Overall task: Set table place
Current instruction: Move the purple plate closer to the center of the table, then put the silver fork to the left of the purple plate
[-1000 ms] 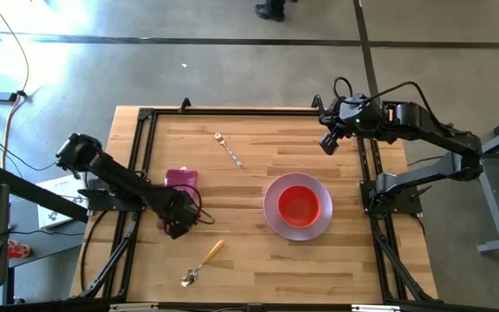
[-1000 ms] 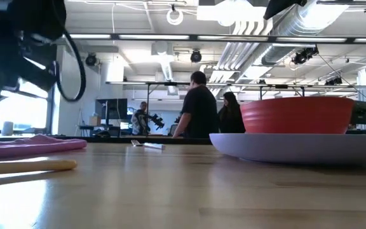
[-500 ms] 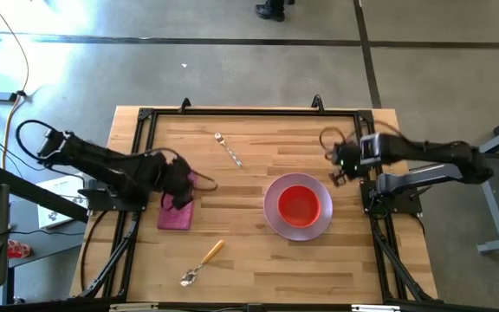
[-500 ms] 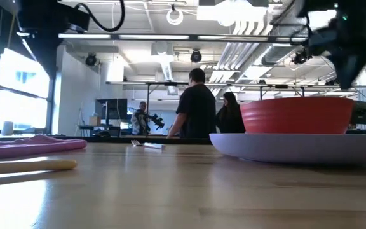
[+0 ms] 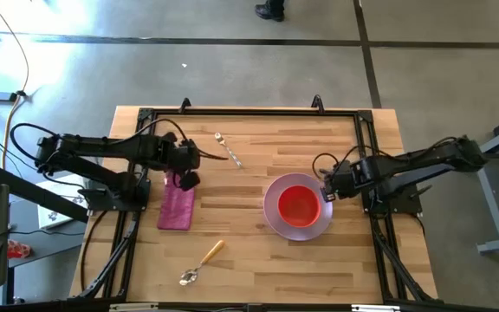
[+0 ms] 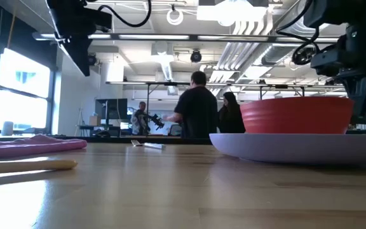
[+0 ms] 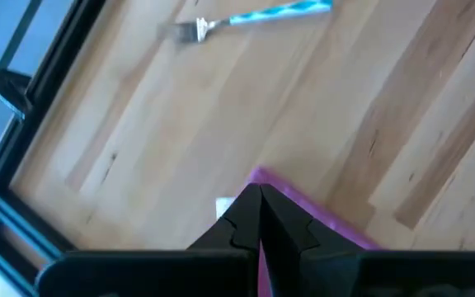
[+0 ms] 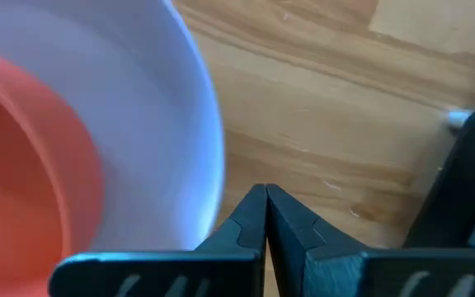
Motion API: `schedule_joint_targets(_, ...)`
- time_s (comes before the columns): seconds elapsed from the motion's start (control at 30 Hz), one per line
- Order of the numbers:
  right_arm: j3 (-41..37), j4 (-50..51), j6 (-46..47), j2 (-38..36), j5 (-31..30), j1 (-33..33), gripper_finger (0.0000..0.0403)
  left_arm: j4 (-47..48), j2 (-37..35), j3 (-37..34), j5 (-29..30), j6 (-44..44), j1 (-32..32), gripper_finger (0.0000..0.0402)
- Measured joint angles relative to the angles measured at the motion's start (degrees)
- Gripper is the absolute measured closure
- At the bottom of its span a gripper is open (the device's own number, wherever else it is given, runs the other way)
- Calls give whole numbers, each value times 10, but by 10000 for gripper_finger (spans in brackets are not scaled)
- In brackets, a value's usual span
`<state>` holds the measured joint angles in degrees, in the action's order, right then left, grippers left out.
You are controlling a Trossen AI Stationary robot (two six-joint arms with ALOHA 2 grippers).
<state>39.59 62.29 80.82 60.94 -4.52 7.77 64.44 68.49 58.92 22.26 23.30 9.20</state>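
Note:
A pale lilac plate (image 5: 271,215) lies on the table's right half, with the red bowl (image 5: 299,205) standing in it. My right gripper (image 5: 326,187) is shut and hovers just off the plate's right rim (image 8: 190,107), touching nothing. The magenta napkin (image 5: 178,208) lies flat on the left half. My left gripper (image 5: 189,178) is shut and hangs raised above the napkin's far end (image 7: 303,216). The silver fork (image 5: 229,150) lies farther off toward the far edge. The wooden-handled spoon (image 5: 202,263) lies near the near edge.
A black metal frame (image 5: 141,130) runs around the wooden tabletop (image 5: 249,251). Bare wood shows between napkin and plate. People (image 6: 199,108) stand in the room beyond the table's far edge.
My left gripper has risen and drawn back from the napkin's near end toward its far end; the napkin has stayed flat. My right gripper has swung from the far right corner toward the near side and come down beside the plate's right rim.

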Motion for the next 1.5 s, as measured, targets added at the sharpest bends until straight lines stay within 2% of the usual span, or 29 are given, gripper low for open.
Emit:
schedule_joint_targets(0.27,1,-28,47,81,27,26,403,-31,0,0,-5,-57,29,402)
schedule_joint_targets(0.6,1,-101,92,140,47,62,403,-31,0,0,-18,-107,56,401)
schedule_joint_targets(1.03,2,-154,76,145,34,46,403,-31,0,0,-24,-123,59,401)
schedule_joint_targets(1.13,25,-149,64,132,21,45,403,-33,0,0,-27,-118,59,401)
schedule_joint_targets(1.27,81,-127,17,105,-15,33,403,-76,0,0,-57,-200,59,401)
schedule_joint_targets(1.4,148,-76,-51,89,-61,11,403,-139,3,-1,-134,-324,77,402)
schedule_joint_targets(1.5,197,-42,-107,89,-76,-7,403,-167,22,0,-167,-398,88,402)
